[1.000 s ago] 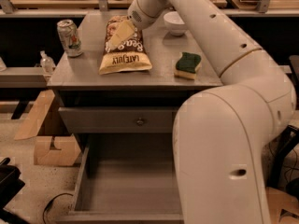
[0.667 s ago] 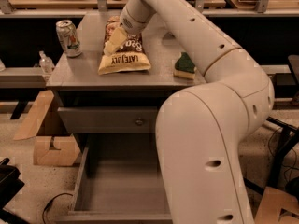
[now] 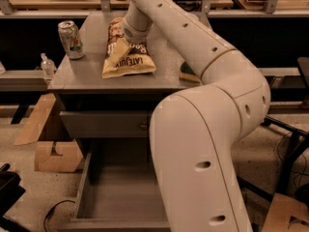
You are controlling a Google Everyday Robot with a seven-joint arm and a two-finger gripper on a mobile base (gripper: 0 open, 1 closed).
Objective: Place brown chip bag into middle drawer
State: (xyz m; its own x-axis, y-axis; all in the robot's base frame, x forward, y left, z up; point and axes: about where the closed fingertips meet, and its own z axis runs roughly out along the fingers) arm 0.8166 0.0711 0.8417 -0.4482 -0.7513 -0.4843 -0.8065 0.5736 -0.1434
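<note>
**Chip bag lies on the bench top, gripper is over it, drawer below is open**

The crinkly brown chip bag with the tan-yellow lower band (image 3: 131, 62) lies flat on the grey bench top (image 3: 79, 74), in the upper middle of the frame. Its dark brown part points to the back of the bench and carries white lettering, which is partly covered. The tan band is toward the front edge, and there the dark words "LATE JULY" can be read. The bag looks puffed like a pillow, and its lower corners reach near the front edge of the bench.

The gripper (image 3: 120, 50) at the end of the long cream-white robot arm (image 3: 207, 129) is down on the upper left part of the bag and covers a piece of it. If the gripper is closed on the bag or only resting over it, this I cannot tell.

The wide grey metal middle drawer (image 3: 113, 197) is pulled out in the lower left of the frame. Its flat floor and low side walls are visible, and the arm hides its right part. Above it is a closed grey drawer front with a small round knob (image 3: 104, 124).

On the bench, a silver drink can (image 3: 71, 39) stands upright to the left of the bag, well apart from it. A green-and-yellow sponge (image 3: 189, 74) shows partly behind the arm on the right.
</note>
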